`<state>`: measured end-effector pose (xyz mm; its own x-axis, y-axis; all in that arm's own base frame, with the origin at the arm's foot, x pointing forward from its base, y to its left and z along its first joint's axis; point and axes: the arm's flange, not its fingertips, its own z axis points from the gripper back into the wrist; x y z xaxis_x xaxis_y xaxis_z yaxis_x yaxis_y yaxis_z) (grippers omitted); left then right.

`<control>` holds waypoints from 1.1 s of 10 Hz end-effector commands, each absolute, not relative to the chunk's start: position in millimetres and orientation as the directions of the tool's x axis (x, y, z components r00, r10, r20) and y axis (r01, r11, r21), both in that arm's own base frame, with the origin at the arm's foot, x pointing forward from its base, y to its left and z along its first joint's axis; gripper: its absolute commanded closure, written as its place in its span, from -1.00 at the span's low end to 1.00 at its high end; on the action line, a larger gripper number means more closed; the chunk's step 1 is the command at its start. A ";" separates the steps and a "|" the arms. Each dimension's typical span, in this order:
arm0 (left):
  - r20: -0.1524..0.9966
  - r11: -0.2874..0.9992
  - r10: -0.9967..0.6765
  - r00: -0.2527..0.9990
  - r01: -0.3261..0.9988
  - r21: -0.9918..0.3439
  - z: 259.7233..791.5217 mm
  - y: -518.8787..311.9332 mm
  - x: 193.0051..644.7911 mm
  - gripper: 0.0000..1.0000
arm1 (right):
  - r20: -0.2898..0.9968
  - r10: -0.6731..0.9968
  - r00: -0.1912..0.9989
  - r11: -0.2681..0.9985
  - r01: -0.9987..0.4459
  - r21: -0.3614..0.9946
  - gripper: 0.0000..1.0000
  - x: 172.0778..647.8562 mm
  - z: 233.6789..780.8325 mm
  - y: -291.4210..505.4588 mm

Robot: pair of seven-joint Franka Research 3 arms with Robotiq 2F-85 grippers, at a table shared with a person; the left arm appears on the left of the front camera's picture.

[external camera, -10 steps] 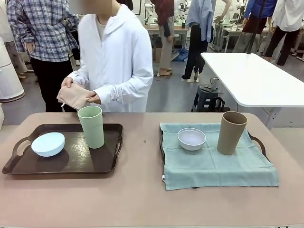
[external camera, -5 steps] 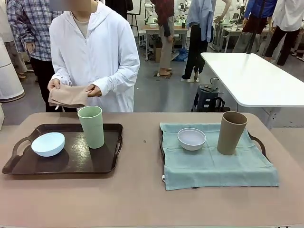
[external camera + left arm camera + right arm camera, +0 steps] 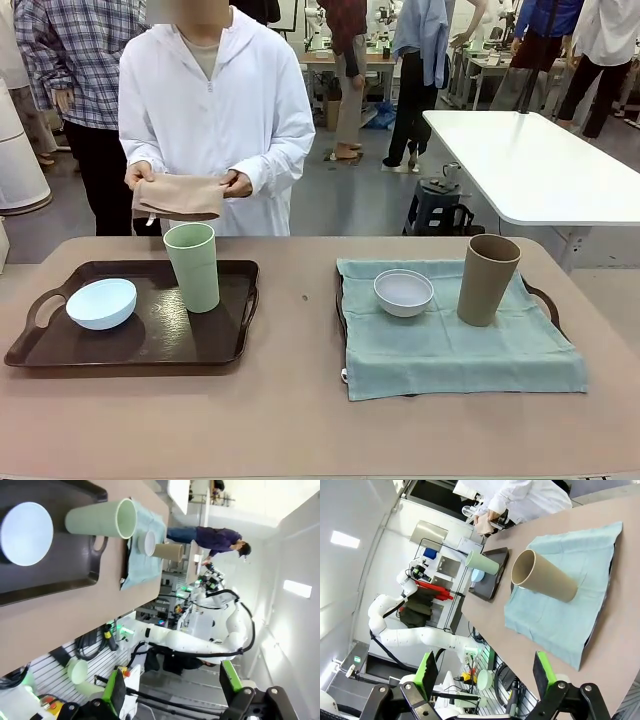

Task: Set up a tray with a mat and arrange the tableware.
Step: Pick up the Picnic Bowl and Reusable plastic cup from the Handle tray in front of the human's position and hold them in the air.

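The right tray (image 3: 543,297) had its mat (image 3: 450,350), bowl (image 3: 403,291) and cup (image 3: 487,280). The left tray (image 3: 160,335) had no mat yet. Your left hand (image 3: 172,680) and right hand (image 3: 485,672) were wide open, empty.

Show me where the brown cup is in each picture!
Front view: the brown tumbler stands upright on the right, on the blue-green mat.
Left wrist view: the brown tumbler is at top middle, turned sideways, beside the white bowl.
Right wrist view: the brown tumbler looks big, at centre right.
Shared landmark: the blue-green mat under it.
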<state>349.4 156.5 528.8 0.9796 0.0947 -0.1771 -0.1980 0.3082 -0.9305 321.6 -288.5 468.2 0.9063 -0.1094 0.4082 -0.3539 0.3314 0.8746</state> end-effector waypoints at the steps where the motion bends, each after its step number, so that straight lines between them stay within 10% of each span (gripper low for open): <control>1: -0.193 0.377 0.053 0.980 -0.199 -0.905 533.8 151.5 354.8 -1.00 | 0.411 -0.107 0.905 0.336 -0.357 0.872 -1.00 322.2 467.9 -294.2; 11: -0.192 0.379 0.059 0.980 -0.199 -0.904 530.5 147.0 354.7 -1.00 | 0.406 -0.109 0.907 0.332 -0.352 0.875 -1.00 321.7 467.5 -288.7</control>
<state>354.4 147.5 529.5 0.9790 0.0582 -0.1952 -0.2025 0.3833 -0.9012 322.5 -287.9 467.4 0.9078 -0.1065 0.4057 -0.3519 0.3329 0.8748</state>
